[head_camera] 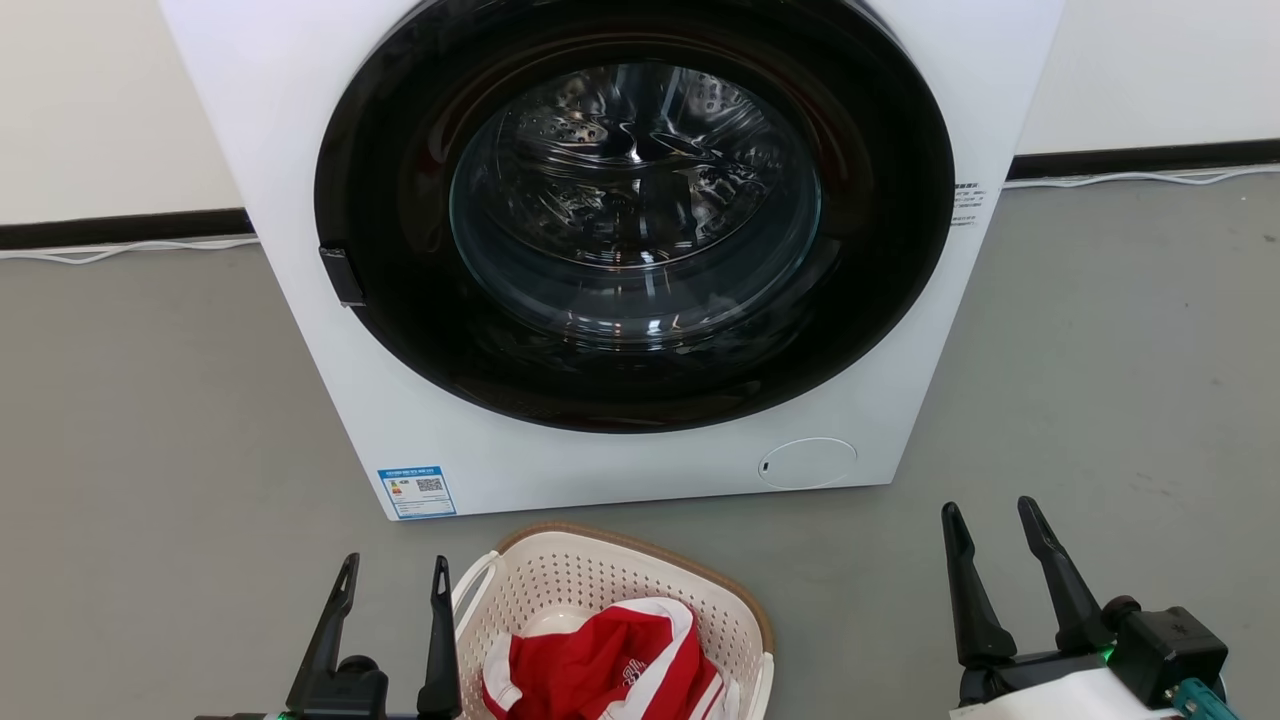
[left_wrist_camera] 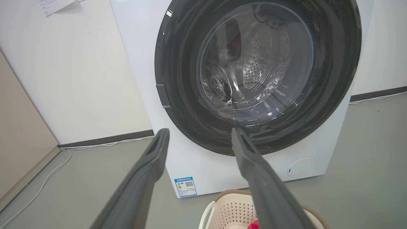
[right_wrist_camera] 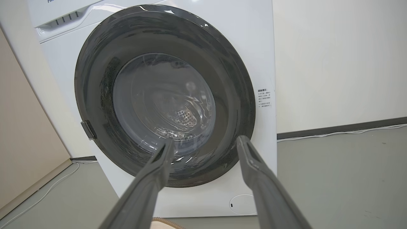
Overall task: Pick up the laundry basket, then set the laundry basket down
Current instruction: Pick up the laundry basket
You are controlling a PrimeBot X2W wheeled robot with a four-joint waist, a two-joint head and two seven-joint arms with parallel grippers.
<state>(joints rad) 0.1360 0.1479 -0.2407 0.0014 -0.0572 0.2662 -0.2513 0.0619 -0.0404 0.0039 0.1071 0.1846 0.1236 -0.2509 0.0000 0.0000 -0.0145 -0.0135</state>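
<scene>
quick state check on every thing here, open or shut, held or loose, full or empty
washer door, shut
laundry basket, upright on the floor, not gripped
red and white garment, crumpled inside the basket
left gripper, open, empty
right gripper, open, empty

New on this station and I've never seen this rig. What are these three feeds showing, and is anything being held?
The first feed comes from the robot's head, looking down. The two dark finger pairs are its left gripper and right gripper, both open and holding nothing. The other two feeds come from a camera on each wrist, looking along that gripper's fingers toward the washer, whose door is shut. On the grey floor in front of it stands the laundry basket with a red-and-white garment inside, close beside the left gripper.
</scene>
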